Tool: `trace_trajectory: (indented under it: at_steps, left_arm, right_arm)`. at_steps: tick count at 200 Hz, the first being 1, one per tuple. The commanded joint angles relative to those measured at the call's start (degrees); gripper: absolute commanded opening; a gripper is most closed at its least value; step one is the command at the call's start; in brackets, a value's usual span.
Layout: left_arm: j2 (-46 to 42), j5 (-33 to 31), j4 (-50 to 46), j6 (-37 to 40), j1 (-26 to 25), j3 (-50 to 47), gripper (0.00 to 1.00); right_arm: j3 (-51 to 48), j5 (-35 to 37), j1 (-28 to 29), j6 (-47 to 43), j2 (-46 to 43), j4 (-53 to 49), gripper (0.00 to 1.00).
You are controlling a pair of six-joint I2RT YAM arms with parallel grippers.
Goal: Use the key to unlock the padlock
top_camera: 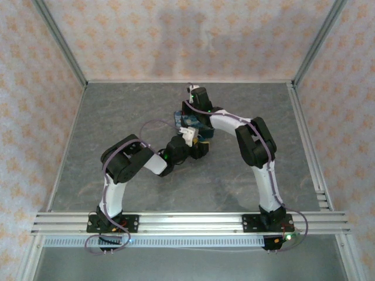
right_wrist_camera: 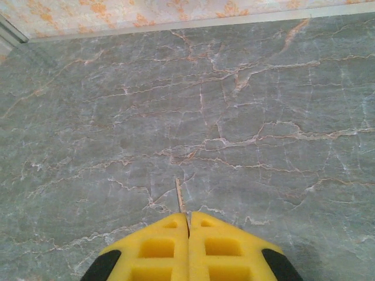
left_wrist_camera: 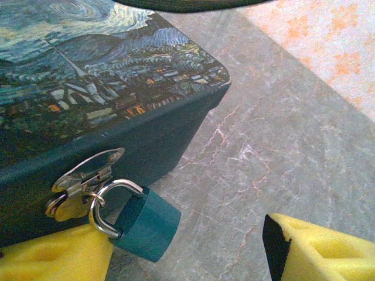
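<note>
A teal padlock [left_wrist_camera: 146, 225] hangs by its silver shackle from the hasp [left_wrist_camera: 85, 175] on the front of a dark blue starry-print tin [left_wrist_camera: 105, 76]. My left gripper [left_wrist_camera: 187, 257] is open around the padlock. One of its yellow fingers [left_wrist_camera: 53, 257] is right against the shackle side, while the other finger [left_wrist_camera: 319, 252] stands well off to the right. My right gripper [right_wrist_camera: 188, 215] is shut on the key [right_wrist_camera: 179, 196], whose thin pale blade sticks out edge-on from between the pads, above bare marble floor. The tin [top_camera: 188, 122] lies mid-table between both arms.
The grey marbled table [top_camera: 117, 111] is ringed by patterned walls and metal posts [top_camera: 58, 41]. An aluminium rail [top_camera: 187, 221] carries both arm bases at the near edge. Open floor lies right of the tin and towards the back wall [right_wrist_camera: 146, 14].
</note>
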Motion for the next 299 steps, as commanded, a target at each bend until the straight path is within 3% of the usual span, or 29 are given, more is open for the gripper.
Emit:
trace_trajectory:
  at_steps: [1, 74, 113, 154, 221, 273, 299]
  left_arm:
    - [-0.1, 0.1, 4.7, -4.4, 2.2, 2.4, 0.70]
    - [-0.5, -1.1, 3.9, -9.1, 3.8, 1.9, 0.69]
    - [1.1, -0.8, 3.1, -10.0, 3.8, 2.9, 0.50]
    - [2.4, -1.0, 3.1, -10.2, 3.8, 3.7, 0.43]
    - [2.4, 0.7, 1.2, -13.2, 4.9, 4.7, 0.19]
    - [-1.0, 3.8, -3.6, -14.3, 5.9, 4.8, 0.14]
    - [-1.2, 4.1, -5.9, -14.4, 5.9, 5.1, 0.32]
  right_arm:
    - [-4.3, -2.7, 1.4, 2.1, 1.4, -9.7, 0.00]
    - [-7.6, -3.4, 1.5, 3.8, -0.1, -7.3, 0.00]
    - [-8.7, -3.4, 1.7, 3.7, -0.8, -6.9, 0.00]
    - [-9.4, -3.6, 1.9, 3.5, -1.4, -7.0, 0.00]
    - [-9.5, -3.5, 1.8, 3.6, -3.6, -7.3, 0.00]
    - [-11.4, -3.8, 1.0, 5.3, -8.4, -6.3, 0.00]
    - [-11.9, -4.3, 0.5, 6.0, -9.1, -5.7, 0.00]
